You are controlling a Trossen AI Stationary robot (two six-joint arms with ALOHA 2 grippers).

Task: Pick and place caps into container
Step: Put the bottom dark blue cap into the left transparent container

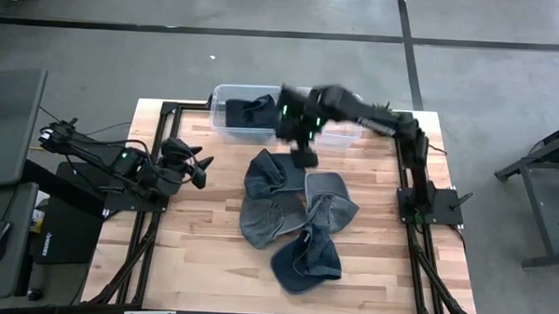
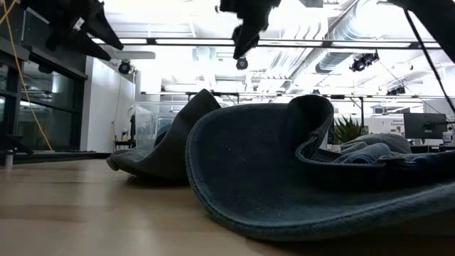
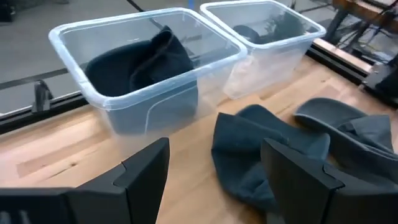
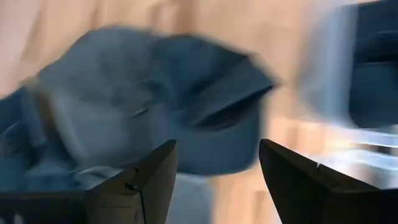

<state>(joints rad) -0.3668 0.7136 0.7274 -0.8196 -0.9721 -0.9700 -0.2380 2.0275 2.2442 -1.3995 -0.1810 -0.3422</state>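
Note:
Several soft slate-blue and grey caps (image 1: 291,213) lie heaped on the middle of the wooden table, resting flat on their brims and crowns. One more dark cap (image 3: 143,62) sits inside the left clear bin (image 1: 227,118). My right gripper (image 1: 303,156) hovers open above the far end of the heap, near the bins; in its wrist view (image 4: 217,155) a cap (image 4: 186,106) shows blurred below the fingers. My left gripper (image 1: 197,168) waits open over the table's left side, pointing toward the bins (image 3: 214,155).
Two clear plastic bins stand side by side at the table's far edge; the right bin (image 3: 273,43) is partly covered by my right arm in the high view. Bare wood lies at the near left of the table (image 1: 183,256). A monitor and mouse sit off-table left.

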